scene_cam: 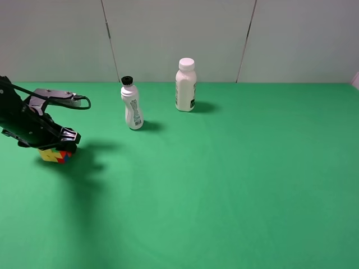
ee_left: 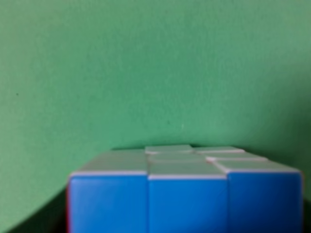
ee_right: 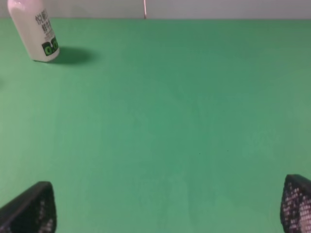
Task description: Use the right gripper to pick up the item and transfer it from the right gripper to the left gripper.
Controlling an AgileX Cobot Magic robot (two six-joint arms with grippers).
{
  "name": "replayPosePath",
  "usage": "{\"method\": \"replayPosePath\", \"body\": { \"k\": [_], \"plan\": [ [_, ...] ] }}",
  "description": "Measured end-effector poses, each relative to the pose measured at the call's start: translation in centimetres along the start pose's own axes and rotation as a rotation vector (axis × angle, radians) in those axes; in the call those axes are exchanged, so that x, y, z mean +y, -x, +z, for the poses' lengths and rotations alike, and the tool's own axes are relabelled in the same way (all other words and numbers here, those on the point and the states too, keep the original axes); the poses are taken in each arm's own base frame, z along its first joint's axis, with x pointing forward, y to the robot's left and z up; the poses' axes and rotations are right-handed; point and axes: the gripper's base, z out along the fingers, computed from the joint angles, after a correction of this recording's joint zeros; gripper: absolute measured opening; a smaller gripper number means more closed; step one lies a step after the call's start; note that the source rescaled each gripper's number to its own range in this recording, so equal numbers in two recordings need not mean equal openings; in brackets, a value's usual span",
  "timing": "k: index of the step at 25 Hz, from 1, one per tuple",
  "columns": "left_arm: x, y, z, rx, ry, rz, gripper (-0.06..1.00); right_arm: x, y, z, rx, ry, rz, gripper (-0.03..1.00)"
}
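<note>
While the left gripper (scene_cam: pixel 56 147) is at the puzzle cube (scene_cam: pixel 55 155) on the desk (scene_cam: pixel 224 179), the right gripper (ee_right: pixel 165 206) gapes wide and empty.

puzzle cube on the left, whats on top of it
The left gripper sits directly over the puzzle cube, hiding its top; only yellow, red and blue lower edges show. Its jaws are covered, so grip cannot be told.

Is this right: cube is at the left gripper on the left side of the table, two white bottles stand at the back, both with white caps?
Not quite. The exterior high view shows only the taller bottle has a white cap; the smaller bottle has a black cap. The cube does sit at the left gripper.
</note>
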Motion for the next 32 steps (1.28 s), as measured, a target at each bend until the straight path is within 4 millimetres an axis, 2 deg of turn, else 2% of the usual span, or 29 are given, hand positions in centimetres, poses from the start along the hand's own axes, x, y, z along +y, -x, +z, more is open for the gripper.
{"method": "replayPosePath", "body": {
  "k": [1, 2, 4, 6, 10, 15, 17, 25, 32],
  "plan": [
    [0.0, 0.0, 0.0, -0.002, 0.0, 0.0, 0.7, 0.0, 0.0, 0.0, 0.0, 0.0, 0.0, 1.0],
    [0.0, 0.0, 0.0, -0.002, 0.0, 0.0, 0.81, 0.0, 0.0, 0.0, 0.0, 0.0, 0.0, 1.0],
    [0.0, 0.0, 0.0, -0.002, 0.0, 0.0, 0.92, 0.0, 0.0, 0.0, 0.0, 0.0, 0.0, 1.0],
    [0.0, 0.0, 0.0, -0.001, 0.0, 0.0, 0.96, 0.0, 0.0, 0.0, 0.0, 0.0, 0.0, 1.0],
    [0.0, 0.0, -0.3, 0.003, -0.001, 0.0, 0.99, 0.0, 0.0, 0.0, 0.0, 0.0, 0.0, 1.0],
    [-0.1, 0.3, -3.0, -0.014, -0.007, 0.003, 1.0, 0.0, 0.0, 0.0, 0.0, 0.0, 0.0, 1.0],
    [-0.2, 0.2, -5.6, -0.019, -0.013, 0.006, 1.0, 0.0, 0.0, 0.0, 0.0, 0.0, 0.0, 1.0],
    [-0.6, -1.5, -13.0, -0.053, -0.027, 0.018, 1.0, 0.0, 0.0, 0.0, 0.0, 0.0, 0.0, 1.0],
    [-1.0, -4.5, -19.9, -0.174, -0.028, 0.031, 1.0, 0.0, 0.0, 0.0, 0.0, 0.0, 0.0, 1.0]
  ]
}}
